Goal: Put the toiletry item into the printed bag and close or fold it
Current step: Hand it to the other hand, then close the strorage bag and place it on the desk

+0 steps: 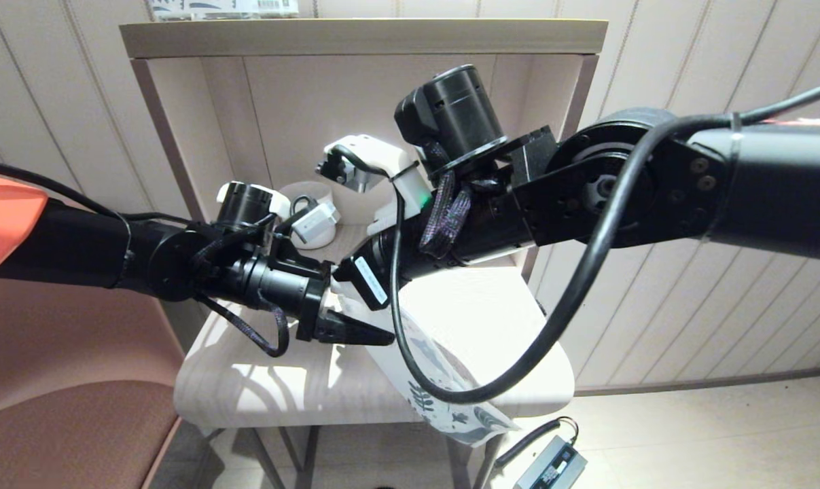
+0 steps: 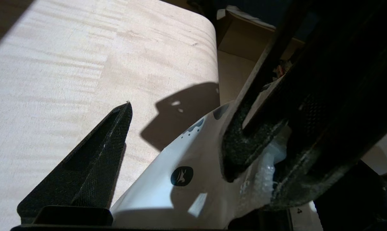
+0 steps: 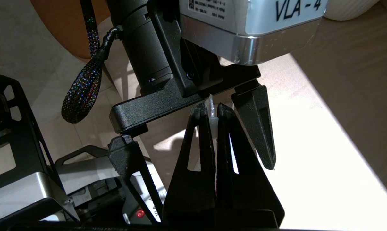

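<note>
right pincer (image 3: 214, 128) clamped on white leaf-printed bag (image 1: 443, 380)

Head camera looks down over both arms at the wooden table (image 1: 260, 380); each wrist camera peers close along its fingers, sharing that tabletop (image 2: 68, 64)

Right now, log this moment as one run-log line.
right pincer: shut on printed bag edge | left pincer: open, straddling right fingers | bag: hanging over table front | toiletry item: not visible
</note>
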### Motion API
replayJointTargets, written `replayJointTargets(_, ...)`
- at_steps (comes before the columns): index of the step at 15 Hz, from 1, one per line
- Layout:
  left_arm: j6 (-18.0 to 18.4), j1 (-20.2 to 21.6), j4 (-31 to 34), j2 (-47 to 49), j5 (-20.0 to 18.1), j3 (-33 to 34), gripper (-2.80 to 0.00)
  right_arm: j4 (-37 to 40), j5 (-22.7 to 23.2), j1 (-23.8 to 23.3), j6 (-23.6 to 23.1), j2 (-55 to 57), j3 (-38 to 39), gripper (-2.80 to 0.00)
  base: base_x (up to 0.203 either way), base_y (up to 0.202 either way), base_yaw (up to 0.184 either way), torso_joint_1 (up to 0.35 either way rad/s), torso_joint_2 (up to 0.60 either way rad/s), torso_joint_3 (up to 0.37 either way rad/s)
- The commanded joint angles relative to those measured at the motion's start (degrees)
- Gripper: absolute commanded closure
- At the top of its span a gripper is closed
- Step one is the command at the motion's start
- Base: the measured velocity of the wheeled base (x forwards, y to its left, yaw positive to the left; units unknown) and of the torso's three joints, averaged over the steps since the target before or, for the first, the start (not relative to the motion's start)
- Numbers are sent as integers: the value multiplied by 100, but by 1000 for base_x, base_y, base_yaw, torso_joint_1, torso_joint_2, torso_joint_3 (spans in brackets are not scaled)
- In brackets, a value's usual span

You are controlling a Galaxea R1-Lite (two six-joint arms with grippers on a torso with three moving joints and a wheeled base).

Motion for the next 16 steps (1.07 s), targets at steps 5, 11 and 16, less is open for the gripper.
replayJointTargets(5,11,1,1,-30,-43,-15,0,14,7,3,6,21,-1,0,0,0,0,0,0,0)
replayJointTargets(11,23,1,-8,-46,-78,-1,0,23,7,3,6,18,-1,0,0,0,0,0,0,0)
replayJointTargets(16,23,1,-8,-72,-83,34,0,48,7,-22,6,4,7,0,0,0,0,0,0,0)
